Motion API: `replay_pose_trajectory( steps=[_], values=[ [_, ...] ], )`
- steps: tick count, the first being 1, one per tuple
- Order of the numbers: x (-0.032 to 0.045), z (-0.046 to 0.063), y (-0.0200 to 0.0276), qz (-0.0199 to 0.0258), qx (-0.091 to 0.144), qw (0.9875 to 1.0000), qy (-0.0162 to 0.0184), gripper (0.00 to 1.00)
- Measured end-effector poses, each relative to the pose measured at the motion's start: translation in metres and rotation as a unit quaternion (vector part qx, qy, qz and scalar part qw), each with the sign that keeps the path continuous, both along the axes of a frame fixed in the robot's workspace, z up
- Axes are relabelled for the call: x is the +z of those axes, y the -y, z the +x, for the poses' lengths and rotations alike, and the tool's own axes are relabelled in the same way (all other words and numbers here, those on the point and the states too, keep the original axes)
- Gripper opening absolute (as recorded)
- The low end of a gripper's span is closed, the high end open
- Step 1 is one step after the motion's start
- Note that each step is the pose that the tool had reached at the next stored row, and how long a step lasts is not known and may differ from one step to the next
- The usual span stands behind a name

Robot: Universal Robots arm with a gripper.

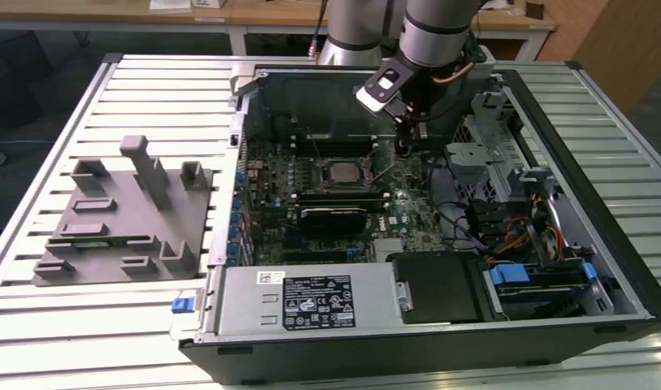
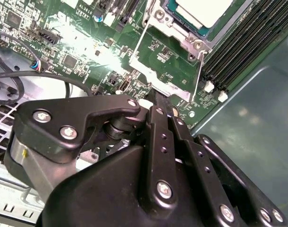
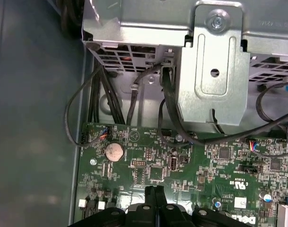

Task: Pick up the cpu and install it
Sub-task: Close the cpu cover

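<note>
installation appears largely done: the small flat square cpu with a pale silvery metal top point(image 2: 203, 9) is seen lying in the square dark metal-framed socket point(image 2: 197, 45) of the green motherboard point(image 3: 148, 165), inside the open black computer case point(image 1: 417, 345) on the slatted metal desk point(image 1: 92, 325). whether the socket is latched cannot be told. the black tool point(image 1: 401, 150) is held just above the board, to the exterior view's right of the socket, with its fingers pressed together on nothing. the cpu lies flat, metal top up, its edges in line with the socket; being square, it has no long axis.
</note>
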State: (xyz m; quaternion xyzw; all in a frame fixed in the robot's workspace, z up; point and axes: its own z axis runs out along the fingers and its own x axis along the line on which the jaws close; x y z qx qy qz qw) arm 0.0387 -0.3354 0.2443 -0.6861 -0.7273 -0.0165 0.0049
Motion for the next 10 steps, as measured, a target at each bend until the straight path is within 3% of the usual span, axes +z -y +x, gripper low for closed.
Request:
replay_pose_trajectory(
  steps=[10],
  values=[
    [0.0007,-0.011,-0.0004,0.0002,0.000,1.0000,-0.0003,0.11]
  ],
)
